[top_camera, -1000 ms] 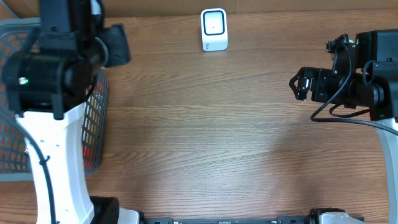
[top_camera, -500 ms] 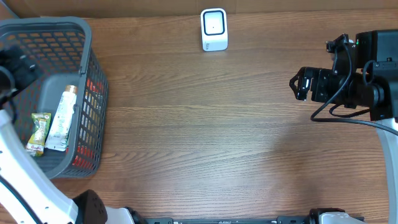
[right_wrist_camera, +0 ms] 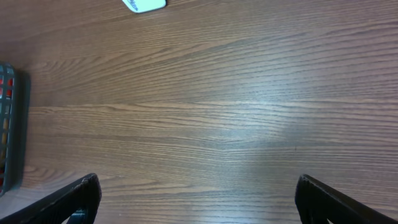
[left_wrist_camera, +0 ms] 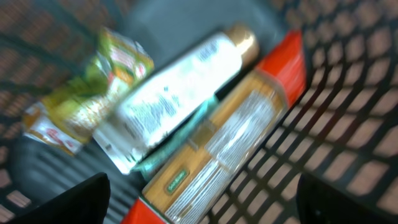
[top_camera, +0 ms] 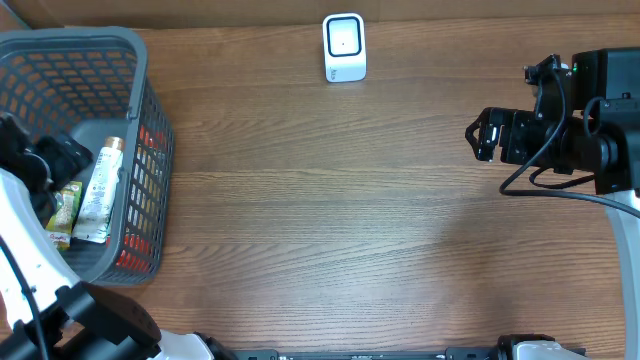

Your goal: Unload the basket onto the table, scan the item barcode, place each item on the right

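Inside the grey basket [top_camera: 80, 38] at the table's left lie a white tube with a gold cap [top_camera: 100, 190], a green snack packet [top_camera: 62, 212] and a red and tan box [top_camera: 140, 200]. My left gripper [top_camera: 45, 160] hangs over them inside the basket, open and holding nothing. The blurred left wrist view shows the tube [left_wrist_camera: 180, 93], the packet [left_wrist_camera: 87, 99] and the box [left_wrist_camera: 230, 143] just ahead of the left gripper [left_wrist_camera: 202, 211]. The white scanner [top_camera: 344, 47] stands at the back centre. At the right, my right gripper [top_camera: 480, 135] is open over bare wood.
The mesh basket wall [left_wrist_camera: 348, 93] rises close to the right of the items. In the right wrist view, the scanner [right_wrist_camera: 144, 5] sits at the top edge and the basket [right_wrist_camera: 9, 124] at the left edge, with brown table between.
My left arm has swung from high over the basket down into it, and its jaws have spread wider. The right arm has not moved.
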Available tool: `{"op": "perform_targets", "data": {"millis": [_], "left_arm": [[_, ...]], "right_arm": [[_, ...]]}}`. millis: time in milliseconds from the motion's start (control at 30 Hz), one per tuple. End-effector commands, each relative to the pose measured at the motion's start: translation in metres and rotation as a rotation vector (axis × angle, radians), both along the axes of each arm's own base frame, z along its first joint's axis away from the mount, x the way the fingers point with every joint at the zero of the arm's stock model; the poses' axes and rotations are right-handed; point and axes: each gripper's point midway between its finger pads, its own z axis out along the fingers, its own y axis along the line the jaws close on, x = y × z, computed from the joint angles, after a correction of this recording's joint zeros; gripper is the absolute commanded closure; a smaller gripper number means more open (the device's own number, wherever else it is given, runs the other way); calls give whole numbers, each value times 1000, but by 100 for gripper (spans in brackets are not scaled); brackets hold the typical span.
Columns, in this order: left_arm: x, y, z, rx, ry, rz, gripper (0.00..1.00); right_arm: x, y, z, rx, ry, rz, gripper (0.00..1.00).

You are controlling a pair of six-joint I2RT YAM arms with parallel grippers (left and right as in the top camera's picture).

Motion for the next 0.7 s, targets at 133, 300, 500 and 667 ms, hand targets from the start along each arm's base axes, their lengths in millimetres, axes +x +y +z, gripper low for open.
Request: {"op": "perform_targets", "data": {"millis": [133,300,500,667], "left_arm": [[3,-11,-67,-25,14,-136,4],[0,-20,-100,-54,8,-146,4],[-6,-25,-125,-59,13,-146,6],[-8,-28,-144,-47,2,-148,8]], "right_arm": [[1,0,3,-7,-22,5,0],[1,0,3,-7,-23,5,0],[1,0,3,-7,-23,5,0],[1,0,3,-7,-23,5,0]]}}
